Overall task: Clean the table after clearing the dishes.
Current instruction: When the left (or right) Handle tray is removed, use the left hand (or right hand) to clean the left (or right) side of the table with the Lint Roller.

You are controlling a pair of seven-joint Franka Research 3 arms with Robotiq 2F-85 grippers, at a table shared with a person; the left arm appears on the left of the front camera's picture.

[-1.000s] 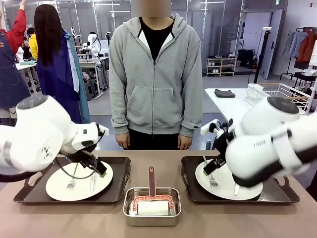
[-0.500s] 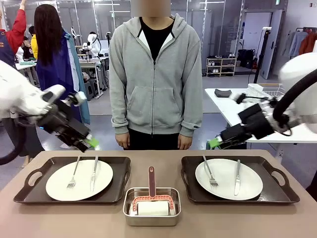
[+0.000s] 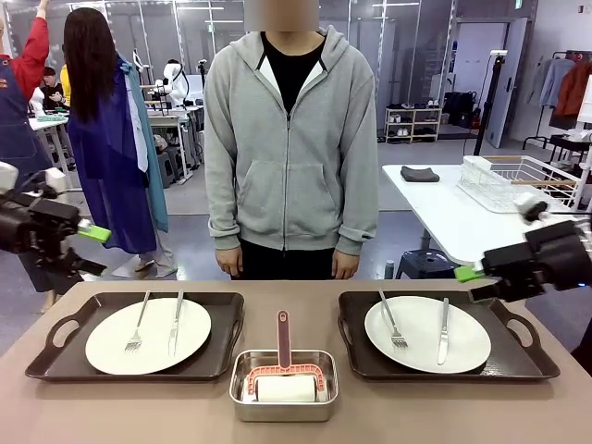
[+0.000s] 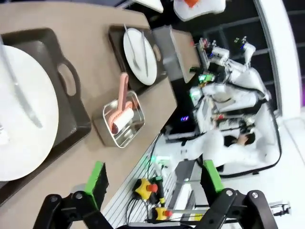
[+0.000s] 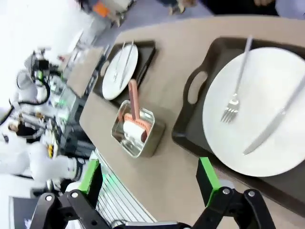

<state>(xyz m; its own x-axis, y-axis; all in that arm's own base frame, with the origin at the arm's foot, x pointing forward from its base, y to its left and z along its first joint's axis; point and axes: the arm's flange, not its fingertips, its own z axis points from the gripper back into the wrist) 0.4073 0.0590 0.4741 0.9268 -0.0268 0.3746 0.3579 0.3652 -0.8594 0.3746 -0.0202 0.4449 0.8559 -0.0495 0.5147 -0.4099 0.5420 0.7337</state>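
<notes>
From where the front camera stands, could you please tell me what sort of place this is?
Probably a lab or workshop staged as a dining spot: the table holds dishes on trays, a white side table carries a wire rack, and shelves stand far behind.

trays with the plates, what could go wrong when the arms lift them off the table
1. A fork and knife lie loose on each plate; a tilted tray could let them slide off.
2. The steel pan sits close between the two trays; a tray swung inward might knock it.
3. The person stands right at the far edge, so any reach across could come near them.
</notes>
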